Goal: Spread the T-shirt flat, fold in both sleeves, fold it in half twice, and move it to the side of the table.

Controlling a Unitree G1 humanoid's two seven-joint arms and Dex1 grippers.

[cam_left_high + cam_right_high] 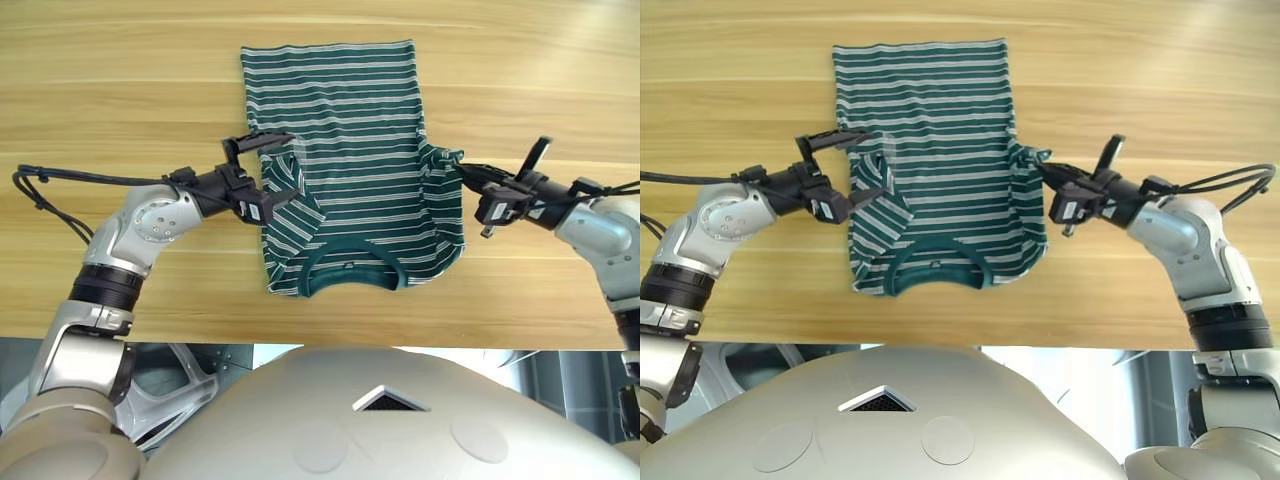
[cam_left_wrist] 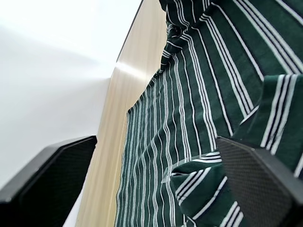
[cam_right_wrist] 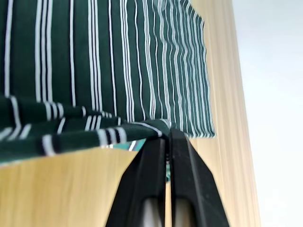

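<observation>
Striped T-shirt [image 1: 350, 150] is lying spread on the wooden table [image 1: 120, 90]. Left sleeve [image 1: 297, 205] is lying folded in over the shirt's body, left gripper [image 1: 290, 165] hovering above it, fingers apart. Right gripper [image 1: 462, 172] is pinching the right sleeve [image 1: 438, 165] at the shirt's right edge; that fold looks underway. Both halvings and the move aside are remaining.

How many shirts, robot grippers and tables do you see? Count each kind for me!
Shirt: 1
Grippers: 2 (left gripper, right gripper)
Table: 1
Total: 4
</observation>
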